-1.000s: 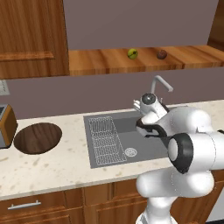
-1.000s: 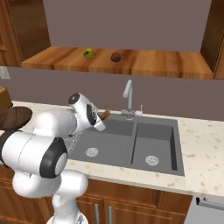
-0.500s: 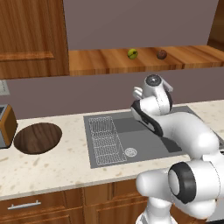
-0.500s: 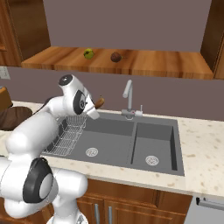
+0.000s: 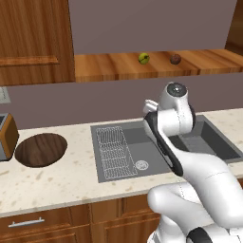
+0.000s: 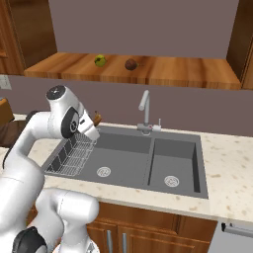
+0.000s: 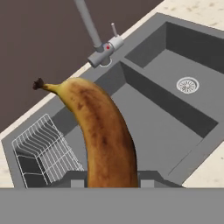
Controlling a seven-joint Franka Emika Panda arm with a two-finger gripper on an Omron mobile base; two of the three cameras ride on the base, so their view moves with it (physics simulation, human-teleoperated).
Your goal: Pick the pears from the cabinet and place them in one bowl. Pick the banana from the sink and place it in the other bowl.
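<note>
The end effector [image 7: 109, 181] is pinched on the lower end of the banana [image 7: 103, 138], which rises from between the fingertips and curves toward its dark stem, held up above the sink [image 7: 175, 92]. One banana — light, slightly soft, its brown-mottled skin likely to bruise or slip if squeezed hard; a grip across the thick part near one end, as here, looks sound, though the long free end could swing when the arm turns.

Two pears sit on the open cabinet [image 5: 118, 66] shelf: the yellow-green pear [image 5: 143, 58] on the left, the reddish-brown pear [image 5: 175, 59] just right of it, near each other but apart. Both look small, firm and round — apt to roll, so best taken across the widest part.

One bowl is visible, the dark wooden bowl [image 5: 41, 149], wide and shallow on the table [image 5: 57, 185] left of the sink, well apart from the banana. One wire rack [image 5: 114, 152] lies in the left basin, and one faucet [image 6: 144, 111] stands at the far rim.
</note>
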